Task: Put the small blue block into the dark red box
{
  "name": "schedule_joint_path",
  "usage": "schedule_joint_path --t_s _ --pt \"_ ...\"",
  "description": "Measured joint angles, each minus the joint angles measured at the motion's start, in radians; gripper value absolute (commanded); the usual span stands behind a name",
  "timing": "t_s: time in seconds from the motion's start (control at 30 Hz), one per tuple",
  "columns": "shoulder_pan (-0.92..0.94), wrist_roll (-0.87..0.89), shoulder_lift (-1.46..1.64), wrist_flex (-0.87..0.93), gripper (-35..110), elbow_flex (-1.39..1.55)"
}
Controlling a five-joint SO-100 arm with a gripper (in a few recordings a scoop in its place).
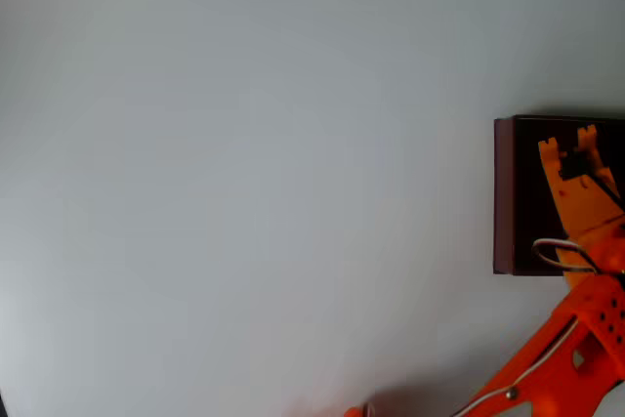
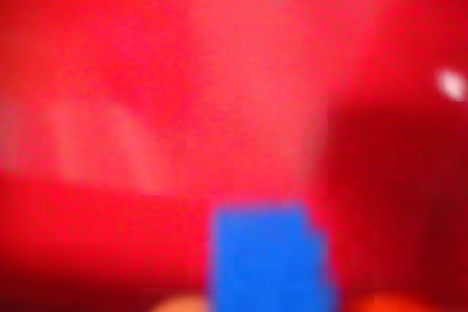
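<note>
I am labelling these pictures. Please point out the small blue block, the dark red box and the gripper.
small blue block (image 2: 269,257): wrist view, its front face.
dark red box (image 1: 504,192): overhead view, its left wall.
gripper (image 1: 568,144): overhead view, between the orange fingertips.

The wrist view is blurred; the dark red box (image 1: 505,192) is cut off at the overhead view's right edge.

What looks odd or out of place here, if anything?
Nothing stands out. The orange pincer hangs over the dark red box, which sits square on the white table. The wrist view is blurry but shows the small blue block against red, close to the camera. Nothing spilled or damaged.
</note>
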Motion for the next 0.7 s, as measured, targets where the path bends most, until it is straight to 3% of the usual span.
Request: schedule_joint_path --t_s 0.3,0.5,0.7 --pt "-0.072 -0.08 0.097 0.094 18 -0.017" --pt "-0.238 -0.156 0.557 0.167 0 0.244" --pt "-0.572 -0.17 1.089 0.276 0 0.482"
